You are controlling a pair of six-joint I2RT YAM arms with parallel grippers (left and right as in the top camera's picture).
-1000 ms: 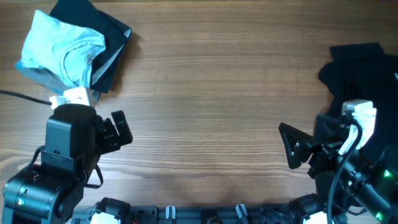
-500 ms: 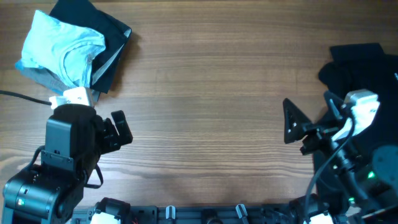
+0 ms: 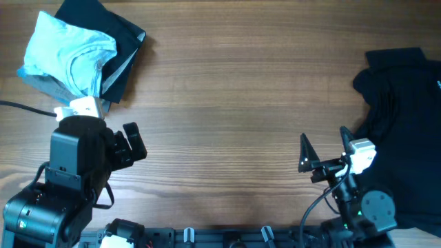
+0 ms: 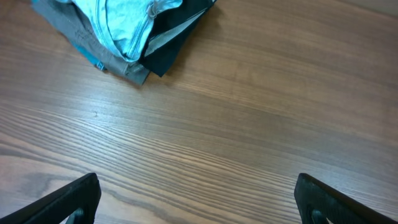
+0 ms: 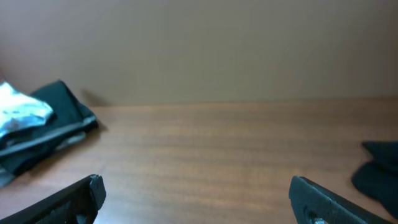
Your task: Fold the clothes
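Observation:
A folded stack of clothes lies at the table's far left corner: a pale light-blue T-shirt (image 3: pixel 69 48) on top of grey and black garments (image 3: pixel 124 41). It also shows in the left wrist view (image 4: pixel 121 28) and the right wrist view (image 5: pixel 37 127). A rumpled black garment (image 3: pixel 403 96) lies at the right edge, its tip in the right wrist view (image 5: pixel 379 165). My left gripper (image 3: pixel 131 145) (image 4: pixel 199 205) is open and empty over bare wood near the stack. My right gripper (image 3: pixel 306 155) (image 5: pixel 199 199) is open and empty, left of the black garment.
The wooden table (image 3: pixel 241 103) stretches between the two piles. A black cable (image 3: pixel 21 105) runs in from the left edge by the left arm. A plain wall stands beyond the table's far edge in the right wrist view (image 5: pixel 199 50).
My right arm has swung and tilted, its gripper moving left and down toward the table, away from the black garment. The left arm and the clothes have not moved.

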